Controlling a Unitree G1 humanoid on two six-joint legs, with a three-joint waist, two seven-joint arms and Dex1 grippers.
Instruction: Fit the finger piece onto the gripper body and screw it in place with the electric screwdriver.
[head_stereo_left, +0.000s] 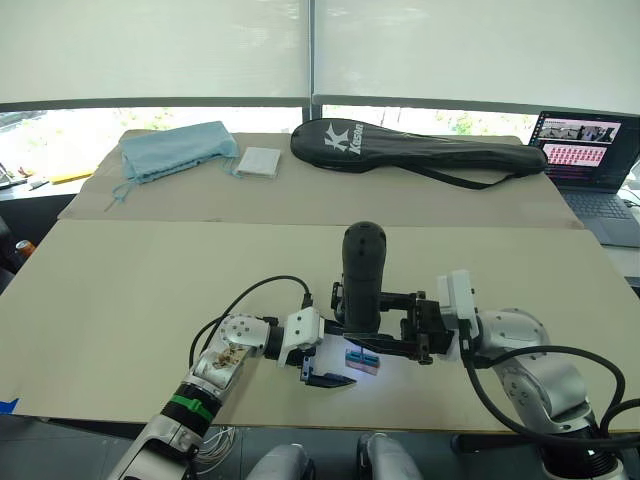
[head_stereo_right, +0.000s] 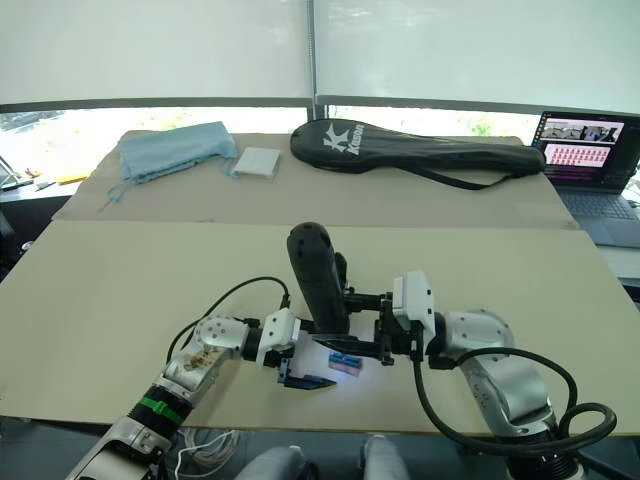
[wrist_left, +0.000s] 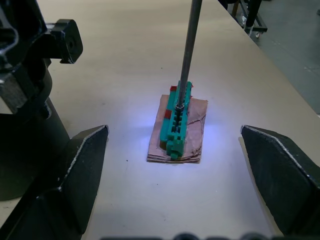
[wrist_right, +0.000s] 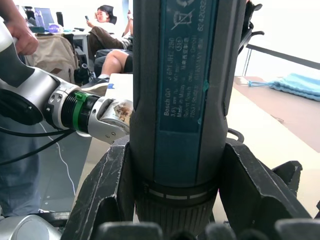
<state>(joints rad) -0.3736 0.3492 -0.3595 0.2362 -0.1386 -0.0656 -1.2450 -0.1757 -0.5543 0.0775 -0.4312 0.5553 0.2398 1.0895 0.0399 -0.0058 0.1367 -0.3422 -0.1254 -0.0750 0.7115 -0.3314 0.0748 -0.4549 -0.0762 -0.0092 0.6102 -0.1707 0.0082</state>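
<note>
Green plastic block (wrist_left: 176, 120), ribbed and slotted, is lying on a creased brown pad (wrist_left: 195, 130) on the tan table (head_stereo_left: 150, 300). Bluish light is pooling around it.

Screwdriver (head_stereo_left: 362, 275) is standing upright near the front table edge, rounded butt up, with its thin steel bit (wrist_left: 189, 50) pointing straight down and its tip resting in a slot near the far end of the block. Right gripper (wrist_right: 176, 149) is clamping the barrel from both sides, low down, just above the knurled collar. The barrel is smooth dark plastic carrying a printed label.

Left gripper (wrist_left: 173, 131) is hanging spread wide, one black wedge finger on each side of the block and both well apart from it, holding nothing.

Risks, as I am judging them:
- The block and pad are sitting loose, with nothing pinning them. If the bit is turning or pressing off-centre, the block is likely to spin or skate across the smooth tabletop.
- The driver is tall and top-heavy and is being gripped low, so any tilt of the wrist is going to lever the bit out of its slot.
- The barrel is slick, so torque may be twisting it inside the fingers.
- If the left fingers close unevenly, they could nudge the block away from under the bit.
</note>
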